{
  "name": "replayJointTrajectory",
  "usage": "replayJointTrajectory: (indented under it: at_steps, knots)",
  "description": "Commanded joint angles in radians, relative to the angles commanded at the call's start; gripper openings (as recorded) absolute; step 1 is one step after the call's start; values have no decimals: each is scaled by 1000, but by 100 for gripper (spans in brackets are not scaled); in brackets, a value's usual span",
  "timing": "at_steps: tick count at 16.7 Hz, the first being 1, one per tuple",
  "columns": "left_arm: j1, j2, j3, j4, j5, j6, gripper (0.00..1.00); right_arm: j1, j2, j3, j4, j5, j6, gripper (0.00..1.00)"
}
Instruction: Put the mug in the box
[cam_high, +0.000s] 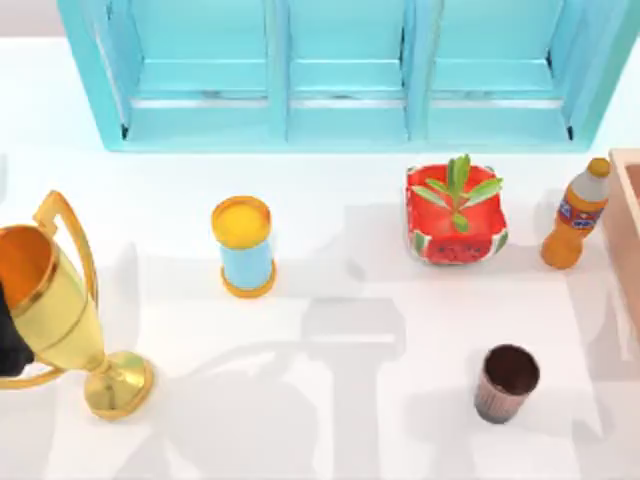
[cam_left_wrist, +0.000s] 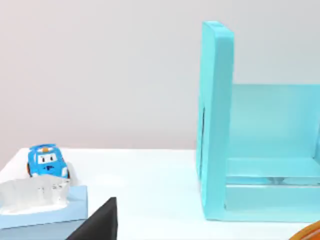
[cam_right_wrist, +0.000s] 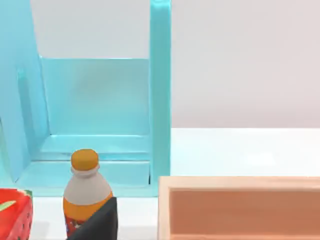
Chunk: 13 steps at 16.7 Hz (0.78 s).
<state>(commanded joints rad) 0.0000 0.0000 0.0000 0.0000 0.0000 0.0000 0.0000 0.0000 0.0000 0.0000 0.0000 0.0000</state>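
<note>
The mug (cam_high: 507, 383), a small brown-copper ribbed cup with a dark inside, stands upright on the white table at the front right, with nothing touching it. The box (cam_high: 627, 225) has thick salmon-tan walls and is cut off by the table's right edge; in the right wrist view the box (cam_right_wrist: 240, 207) lies open just ahead. A dark piece of my left arm (cam_high: 10, 345) shows at the far left behind the trophy. A black corner of my left gripper (cam_left_wrist: 97, 225) and one of my right gripper (cam_right_wrist: 97, 224) show in their wrist views, both far from the mug.
A turquoise cabinet (cam_high: 340, 75) spans the back. In front of it stand a blue cylinder (cam_high: 243, 247), a watermelon planter (cam_high: 456, 215) and an orange bottle (cam_high: 575, 215) beside the box. A gold trophy (cam_high: 60, 310) stands front left. A toy car (cam_left_wrist: 46, 161) sits behind a tissue box (cam_left_wrist: 40, 205).
</note>
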Motion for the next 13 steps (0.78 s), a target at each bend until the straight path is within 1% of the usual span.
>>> replayJointTrajectory:
  at_steps: [3,6,9,13]
  knots:
    - [0,0,0,0,0,0,100,6,12,12,-11,-1,6,100]
    - [0,0,0,0,0,0,100,52,107,108,-102,-3,50,100]
    - [0,0,0,0,0,0,100,127,297,285,-267,-4,126,100]
    - [0,0,0,0,0,0,100,250,680,573,-564,-4,252,100]
